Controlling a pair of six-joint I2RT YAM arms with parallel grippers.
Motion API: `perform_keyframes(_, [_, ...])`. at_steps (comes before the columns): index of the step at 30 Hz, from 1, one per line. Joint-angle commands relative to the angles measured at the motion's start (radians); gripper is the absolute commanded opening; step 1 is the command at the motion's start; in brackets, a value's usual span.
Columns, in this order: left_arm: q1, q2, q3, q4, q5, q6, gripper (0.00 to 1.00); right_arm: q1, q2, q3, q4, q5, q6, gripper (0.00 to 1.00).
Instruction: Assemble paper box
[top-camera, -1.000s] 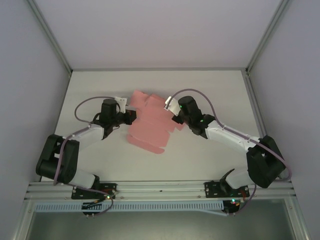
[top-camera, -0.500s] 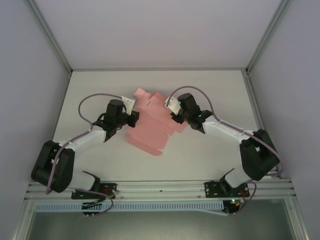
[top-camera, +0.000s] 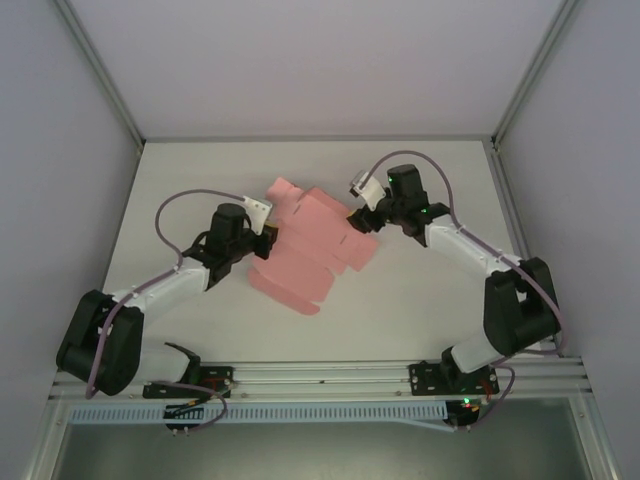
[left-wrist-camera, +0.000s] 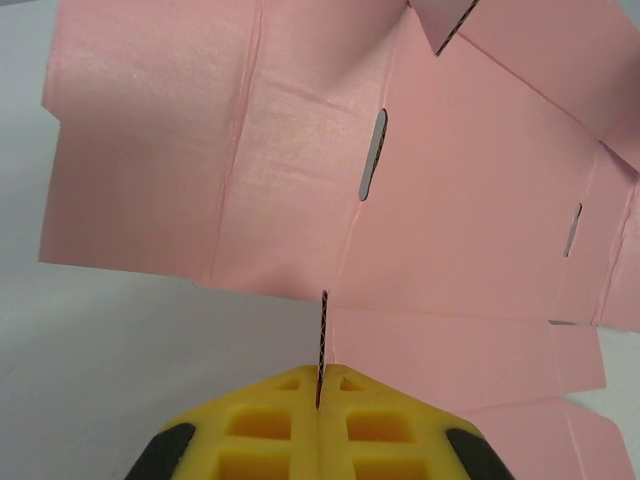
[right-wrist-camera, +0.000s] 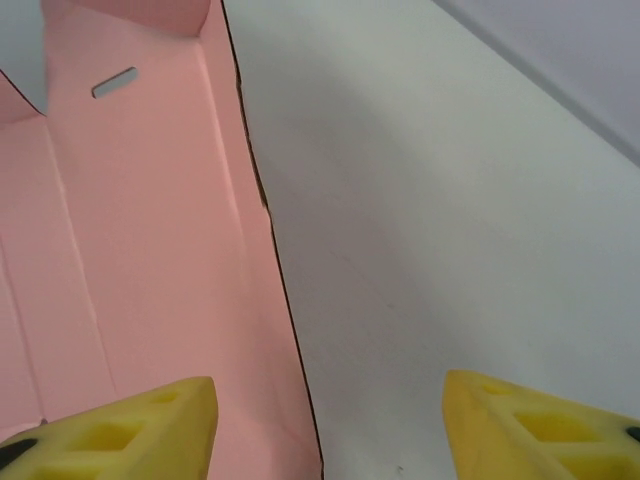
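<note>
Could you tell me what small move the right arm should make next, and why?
Probably close the right gripper on the paper box: its open fingers straddle the card's edge, while the left gripper is shut on the opposite side.

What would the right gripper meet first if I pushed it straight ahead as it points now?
Probably the paper box: its edge runs between the fingers of the open right gripper, one over pink card, the other over bare table. Depth is unclear, so it may straddle that edge first.
</note>
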Motion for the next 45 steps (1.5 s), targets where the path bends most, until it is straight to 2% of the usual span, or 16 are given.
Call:
perform_keyframes(1, [-0.009, -0.027, -0.004, 0.021, -0.025, 0.032, 0.0, -0.021, 0.063, 0.064, -0.044, -0.118, -0.007, 0.61])
perform_keyframes(5, [-0.011, -0.032, -0.006, 0.023, -0.028, 0.029, 0.0, -0.024, 0.14, 0.144, -0.16, -0.163, -0.036, 0.58])
perform_keyframes(7, [-0.014, -0.031, -0.006, 0.026, -0.038, 0.027, 0.0, -0.025, 0.158, 0.154, -0.187, -0.19, -0.045, 0.5])
perform_keyframes(10, [-0.015, -0.038, -0.006, 0.026, -0.038, 0.026, 0.0, -0.024, 0.176, 0.163, -0.228, -0.252, -0.075, 0.44])
perform_keyframes(13, [-0.015, -0.039, -0.006, 0.025, -0.045, 0.03, 0.0, -0.023, 0.183, 0.168, -0.235, -0.237, -0.062, 0.13])
perform_keyframes(14, [-0.017, -0.039, -0.006, 0.024, -0.053, 0.03, 0.0, -0.022, 0.178, 0.163, -0.221, -0.22, -0.055, 0.05])
perform_keyframes(15, [-0.017, -0.038, -0.005, 0.023, -0.06, 0.027, 0.0, -0.02, 0.169, 0.153, -0.204, -0.204, -0.048, 0.02])
perform_keyframes(19, [-0.05, -0.012, 0.01, 0.021, -0.103, 0.017, 0.0, 0.058, 0.101, 0.11, -0.136, 0.038, -0.058, 0.0])
perform_keyframes(24, [-0.151, 0.081, 0.072, 0.014, -0.273, 0.01, 0.0, 0.228, 0.03, 0.052, -0.079, 0.342, -0.131, 0.0])
perform_keyframes(29, [-0.257, 0.219, 0.143, 0.005, -0.404, 0.007, 0.0, 0.328, -0.019, 0.037, -0.069, 0.435, -0.149, 0.0])
perform_keyframes(32, [-0.301, 0.271, 0.145, 0.069, -0.398, -0.031, 0.0, 0.375, -0.041, 0.013, -0.059, 0.484, -0.178, 0.0])
perform_keyframes(38, [-0.303, 0.295, 0.103, 0.165, -0.346, -0.107, 0.0, 0.401, -0.03, -0.028, -0.058, 0.597, -0.192, 0.0])
perform_keyframes(40, [-0.297, 0.281, 0.09, 0.151, -0.346, -0.118, 0.12, 0.4, -0.022, -0.043, -0.046, 0.643, -0.201, 0.0])
perform_keyframes(41, [-0.292, 0.267, 0.077, 0.145, -0.342, -0.127, 0.23, 0.4, -0.022, -0.052, -0.033, 0.665, -0.211, 0.0])
perform_keyframes(43, [-0.273, 0.217, 0.046, 0.12, -0.323, -0.15, 0.28, 0.396, -0.022, -0.075, 0.019, 0.724, -0.241, 0.0])
perform_keyframes(45, [-0.25, 0.146, 0.013, 0.083, -0.319, -0.174, 0.51, 0.392, -0.017, -0.083, 0.053, 0.765, -0.282, 0.0])
